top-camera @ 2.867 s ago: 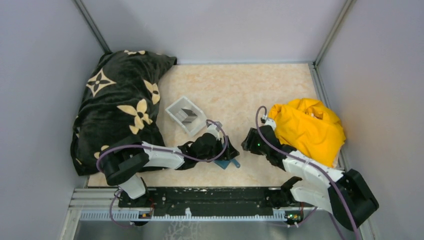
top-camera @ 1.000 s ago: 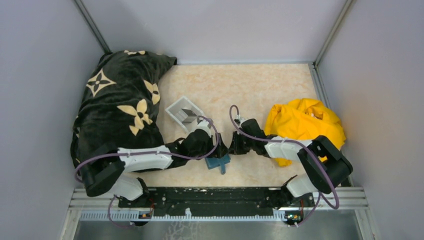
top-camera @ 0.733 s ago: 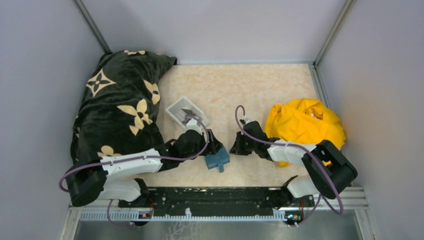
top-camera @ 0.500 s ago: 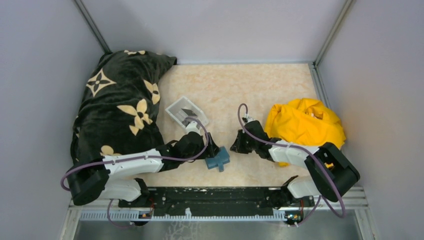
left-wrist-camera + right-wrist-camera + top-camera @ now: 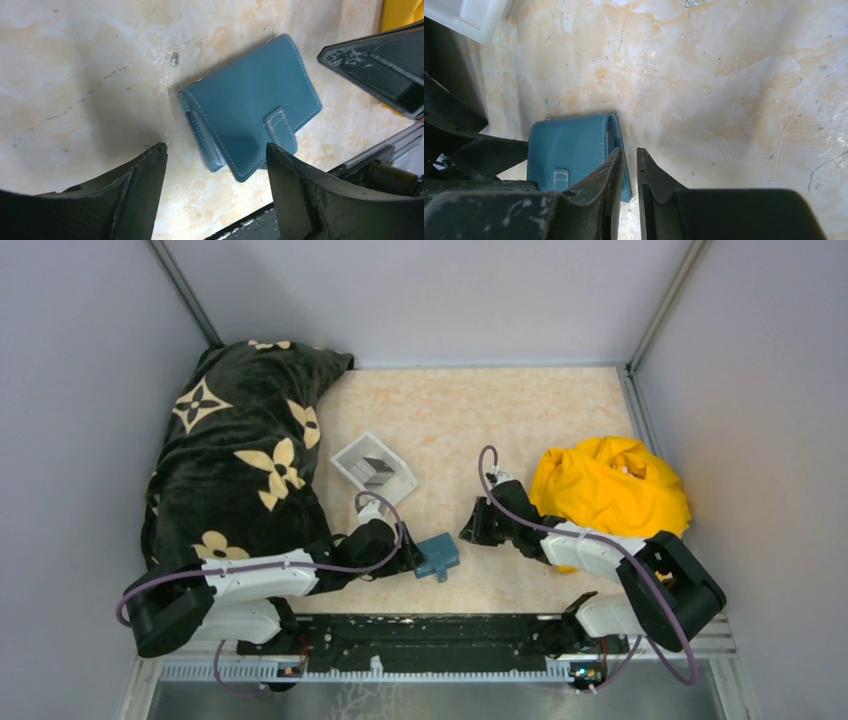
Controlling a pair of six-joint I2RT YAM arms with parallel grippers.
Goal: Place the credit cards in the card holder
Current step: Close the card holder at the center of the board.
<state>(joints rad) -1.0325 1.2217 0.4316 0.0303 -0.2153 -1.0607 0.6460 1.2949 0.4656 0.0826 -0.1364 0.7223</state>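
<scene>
Left gripper (image 5: 216, 150), spread wide and empty, sits just short of the closed teal card holder (image 5: 250, 105), flat on the table (image 5: 75, 60). Right gripper (image 5: 626, 152) hovers beside it, fingers nearly together, empty. Farther back, a grey credit card (image 5: 378, 466) lies in the clear tray (image 5: 349, 461).

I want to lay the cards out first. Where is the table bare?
The widest bare stretch is the far table, between the blanket and the yellow cloth, beyond the tray. Crowded: the near middle, where the wallet lies between the left hand and right hand.
</scene>
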